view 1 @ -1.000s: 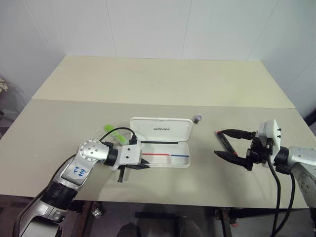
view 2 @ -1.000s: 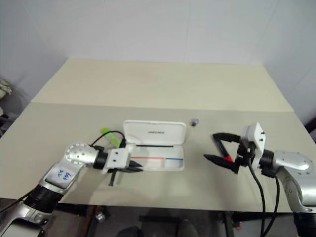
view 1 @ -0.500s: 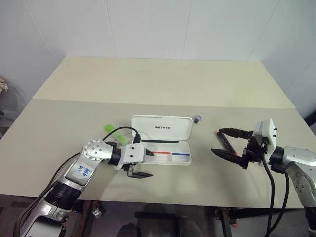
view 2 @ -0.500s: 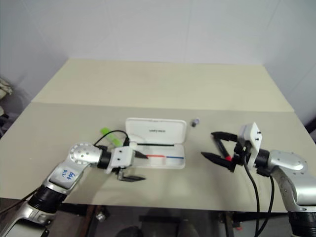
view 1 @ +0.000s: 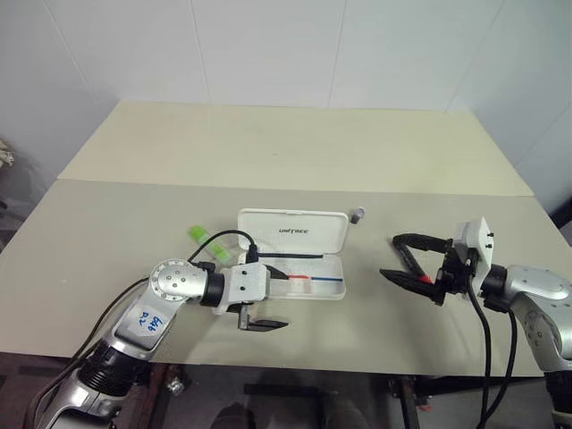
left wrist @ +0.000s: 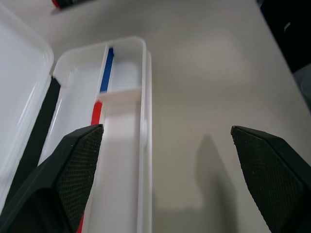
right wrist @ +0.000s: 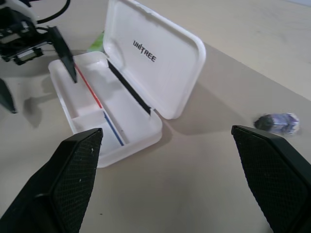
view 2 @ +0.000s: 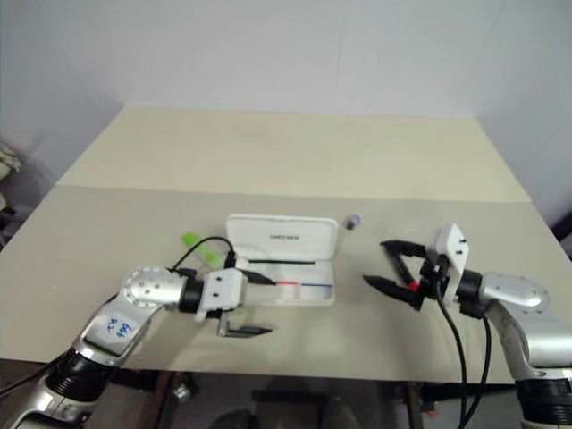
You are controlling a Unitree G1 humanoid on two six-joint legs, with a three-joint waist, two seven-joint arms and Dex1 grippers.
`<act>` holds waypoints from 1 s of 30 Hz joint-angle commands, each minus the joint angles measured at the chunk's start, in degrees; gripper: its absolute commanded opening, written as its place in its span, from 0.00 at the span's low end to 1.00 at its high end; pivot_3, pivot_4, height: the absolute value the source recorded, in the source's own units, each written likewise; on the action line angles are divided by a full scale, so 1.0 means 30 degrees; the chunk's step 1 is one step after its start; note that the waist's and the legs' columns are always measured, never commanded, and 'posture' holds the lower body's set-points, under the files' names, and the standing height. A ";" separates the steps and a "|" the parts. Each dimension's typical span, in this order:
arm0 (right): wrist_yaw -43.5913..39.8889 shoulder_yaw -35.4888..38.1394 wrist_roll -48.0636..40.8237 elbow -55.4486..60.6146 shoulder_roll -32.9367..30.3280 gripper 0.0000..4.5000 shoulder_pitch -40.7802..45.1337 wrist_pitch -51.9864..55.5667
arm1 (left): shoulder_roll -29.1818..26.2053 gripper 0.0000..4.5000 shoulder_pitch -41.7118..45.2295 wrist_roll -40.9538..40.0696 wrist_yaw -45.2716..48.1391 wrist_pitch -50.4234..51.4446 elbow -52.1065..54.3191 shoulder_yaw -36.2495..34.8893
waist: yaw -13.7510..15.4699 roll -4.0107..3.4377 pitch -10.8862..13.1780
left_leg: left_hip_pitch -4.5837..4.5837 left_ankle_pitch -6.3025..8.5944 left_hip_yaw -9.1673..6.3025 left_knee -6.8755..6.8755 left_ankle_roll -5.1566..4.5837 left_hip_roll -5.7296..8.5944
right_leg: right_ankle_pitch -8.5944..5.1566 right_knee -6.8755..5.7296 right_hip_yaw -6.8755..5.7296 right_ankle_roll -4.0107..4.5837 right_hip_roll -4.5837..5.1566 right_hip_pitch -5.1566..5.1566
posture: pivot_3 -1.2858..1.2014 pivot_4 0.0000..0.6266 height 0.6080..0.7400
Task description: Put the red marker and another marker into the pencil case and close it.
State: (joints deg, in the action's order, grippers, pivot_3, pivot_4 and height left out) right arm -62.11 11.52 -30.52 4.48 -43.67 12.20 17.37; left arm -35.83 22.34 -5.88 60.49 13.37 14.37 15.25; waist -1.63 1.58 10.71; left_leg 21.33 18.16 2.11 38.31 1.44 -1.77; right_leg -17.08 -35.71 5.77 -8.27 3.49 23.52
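Note:
The white pencil case (view 1: 293, 234) lies open at the table's middle, its lid tilted back and its tray (right wrist: 136, 138) showing red and blue stripes. My left gripper (view 1: 282, 300) is open at the tray's front left, one finger over the tray and the other over the table in front. A light-green marker (view 1: 197, 233) lies left of the case, partly behind my left arm. The red marker (view 1: 425, 279), black with a red end, lies on the table right of the case. My right gripper (view 1: 389, 256) hangs open over it, pointing toward the case.
A small grey cylinder (view 1: 357, 214) sits just past the lid's right corner. A seam (view 1: 295, 186) crosses the table behind the case. The table's front edge (view 1: 340, 365) runs close under my left gripper.
My left gripper has gone from shut to open and has shifted right along the front of the case. The right gripper has stayed open in about the same place.

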 commanded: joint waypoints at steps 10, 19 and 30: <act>0.2202 0.0555 0.1868 -0.2059 0.0255 1.00 0.0197 -0.0655 | 0.0894 0.99 0.0030 -0.4606 -0.1466 0.2306 0.2864 -0.3546 | -0.0022 0.0000 0.0000 | -0.0011 -0.0001 0.0003 0.0000 0.0001 0.0001 | 0.0000 -0.0010 0.0006 0.0000 0.0001 -0.0002 | 0.52 0.24 1.00; 0.4085 0.0162 0.3721 -0.4217 0.0700 1.00 0.0115 -0.1418 | 0.0615 0.99 -0.0884 -0.8009 -0.2202 0.4109 0.3739 -0.6258 | -0.0056 0.0000 0.0000 | -0.0018 -0.0003 0.0005 -0.0002 0.0006 0.0003 | 0.0000 -0.0006 0.0008 -0.0001 -0.0001 -0.0008 | 0.52 0.24 1.00; 0.5516 -0.0356 0.4790 -0.7452 0.1633 1.00 0.1435 -0.0767 | -0.2551 0.99 -0.1868 -0.9678 -0.0444 0.4551 0.3450 -0.8466 | -0.0277 0.0008 -0.0004 | -0.0055 -0.0008 0.0021 0.0002 0.0014 0.0004 | 0.0006 -0.0004 0.0018 0.0012 -0.0002 -0.0039 | 0.52 0.24 1.00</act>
State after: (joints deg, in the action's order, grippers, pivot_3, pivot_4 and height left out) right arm -47.06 10.47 -17.03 -16.60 -38.96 16.42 14.12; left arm -42.56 16.73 -33.64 58.90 27.56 24.01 -8.19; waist -2.46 1.60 10.70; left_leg 21.17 18.13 2.17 38.32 1.48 -1.76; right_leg -17.03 -35.70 5.82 -8.22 3.49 23.39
